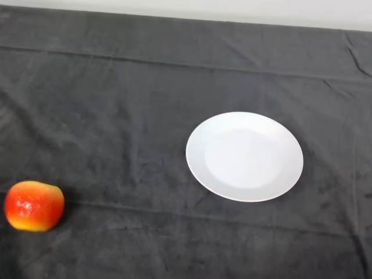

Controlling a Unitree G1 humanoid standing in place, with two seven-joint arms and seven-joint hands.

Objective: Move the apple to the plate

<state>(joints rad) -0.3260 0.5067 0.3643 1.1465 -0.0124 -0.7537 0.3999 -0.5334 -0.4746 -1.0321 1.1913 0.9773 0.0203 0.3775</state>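
Asker: Where does the apple lie?

Robot: Low on my left, close to the view's left edge and wholly in sight, sits the round, glossy red apple with a yellow-orange underside point(34, 206). It rests on the dark grey, velvety cloth point(116, 116). I see a shallow dent at its top. I cannot make out a stem.

Asker: And the plate?

Robot: The round, flat white plate point(244, 156) lies right of centre, farther from me than the apple and well apart from it. Its full rim is visible, and nothing covers any part of it. The apple is not on it; open cloth lies between the two.

Asker: What is cut off or hidden?

Robot: The cloth runs out of view at the left, right and near edges, so I cannot tell where it ends on those sides. The table under it is covered completely; only folds and creases show, one long crease running across the far part and another across the near part, just beyond the apple. Along the top a pale strip point(232, 10) shows beyond the cloth's far edge. Whether that is bare tabletop, floor or wall I cannot tell. The apple's underside, where it meets the cloth, is hidden from me.
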